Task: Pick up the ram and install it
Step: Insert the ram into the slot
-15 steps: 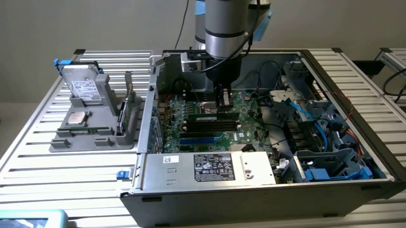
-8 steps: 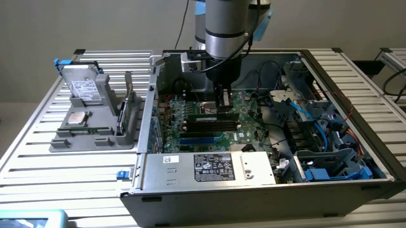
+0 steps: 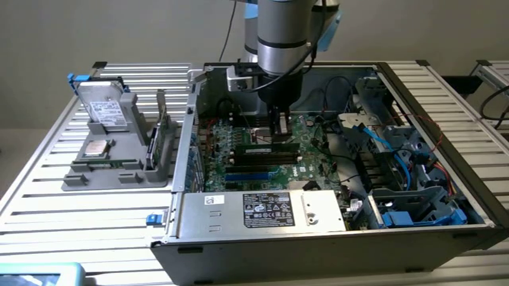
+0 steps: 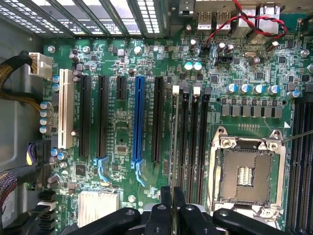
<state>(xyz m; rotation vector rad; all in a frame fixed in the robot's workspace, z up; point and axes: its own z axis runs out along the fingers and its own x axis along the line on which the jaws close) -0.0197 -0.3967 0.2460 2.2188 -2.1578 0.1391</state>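
The ram (image 3: 266, 146) (image 4: 174, 147) is seen inside the open computer case (image 3: 318, 253), near the middle of it, on the green board (image 3: 318, 134) (image 4: 122, 132) at the bottom of the case. It stands on its thin edge in line with a long black slot, and it cannot be told whether it is pushed all the way in. The ram is held from above by the end effector (image 3: 278, 134) (image 4: 173, 196), whose two dark fingers (image 4: 166, 198) are almost closed, one on each side of the thin stick. A silver box with a label (image 3: 266, 210) is fixed at the near side of the case, and blue cables (image 3: 382, 140) are seen inside the case toward the exterior view's right. Outside the case, on the exterior view's left, a grey tray (image 3: 87, 176) is set on the slatted counter (image 3: 47, 196). A hard drive (image 3: 104, 110) and a square silver chip (image 3: 97, 148) are kept in that tray.
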